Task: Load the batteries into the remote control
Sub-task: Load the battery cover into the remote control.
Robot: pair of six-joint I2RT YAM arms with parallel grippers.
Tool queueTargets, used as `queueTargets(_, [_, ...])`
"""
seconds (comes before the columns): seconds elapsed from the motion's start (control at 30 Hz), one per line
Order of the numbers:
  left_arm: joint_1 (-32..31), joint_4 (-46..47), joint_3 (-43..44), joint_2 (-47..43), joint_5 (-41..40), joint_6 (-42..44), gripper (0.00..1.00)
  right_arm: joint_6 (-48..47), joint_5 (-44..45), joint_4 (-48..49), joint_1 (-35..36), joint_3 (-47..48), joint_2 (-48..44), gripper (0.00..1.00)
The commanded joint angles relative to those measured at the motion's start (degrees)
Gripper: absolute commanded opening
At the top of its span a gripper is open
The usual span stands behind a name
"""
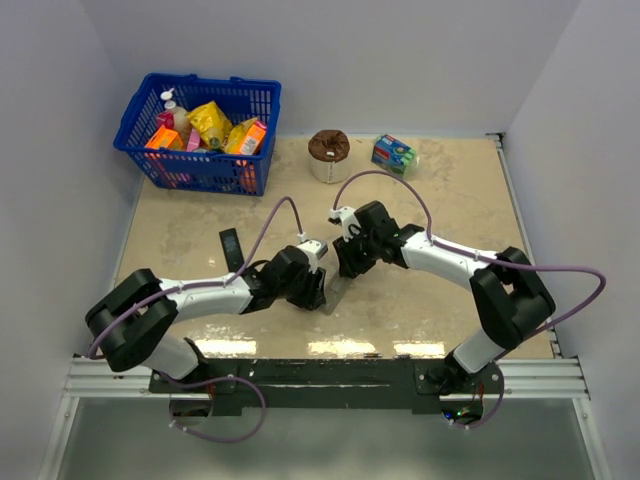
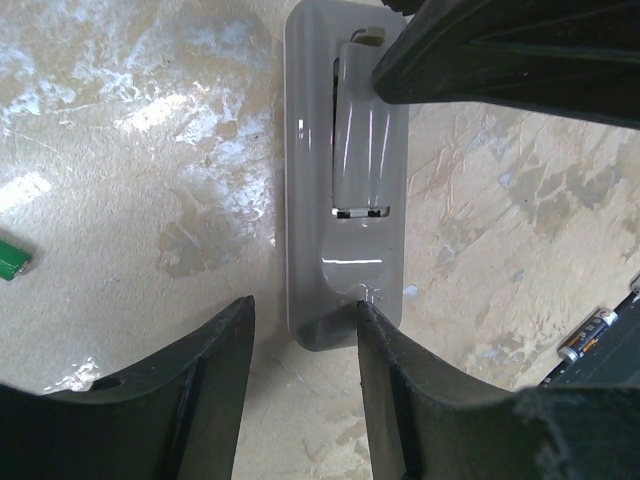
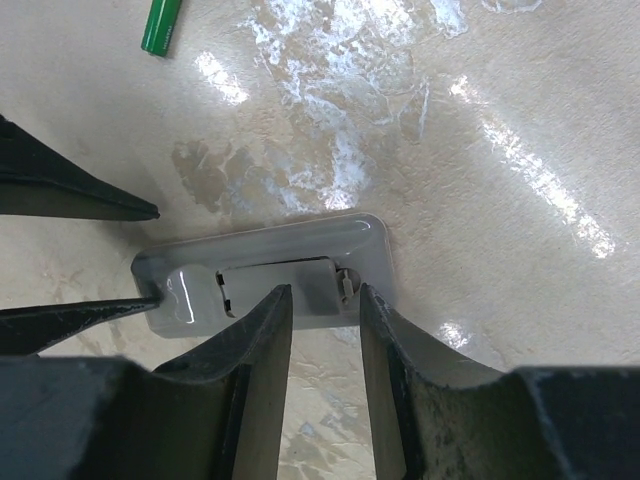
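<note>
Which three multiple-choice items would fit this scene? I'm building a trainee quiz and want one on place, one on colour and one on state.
1. Where does the blue basket stand?
A. far left corner
B. near right corner
C. middle of the table

2. What colour is the stick-like piece?
A. red
B. green
C. yellow

3. How does the remote control lie?
A. screen facing up
B. flat, grey back facing up
C. standing on end

Answers:
1. A, since the top view shows it far back on the left.
2. B, since it is plainly green in the right wrist view.
3. B, since only its plain grey back shows.
</note>
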Motion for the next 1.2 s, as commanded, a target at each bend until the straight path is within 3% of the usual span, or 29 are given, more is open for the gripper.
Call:
queueTargets(0.0, [-0.2,0.1,1.2,1.6,1.6,1.1,0.5,-1.3,-1.0,0.6,0.1,1.1,0.6,0.35])
queueTargets(0.23, [-0.2,-0.3,1.7,2.0,1.3,1.4,0.5,-1.3,-3.6,0.3,0.0,0.4,1.4,0.25])
queueTargets(0.63, [-0.2,-0.3,1.9,2.3,1.1,1.5,0.49,-3.9,-5.9,-1.0,0.3,0.0,3.3,0.19])
queueTargets(1.0, [-0.2,-0.6,1.9,1.9,0.3,1.5,0.49,0.5,5.2,-2.7,2.5,0.4,6.8,0.18])
queueTargets(1.17, [-0.2,-1.2,2.3,0.8,-1.2,1.1,0.49,1.1,2.4,-3.4,2.6,2.0,3.9,0.18])
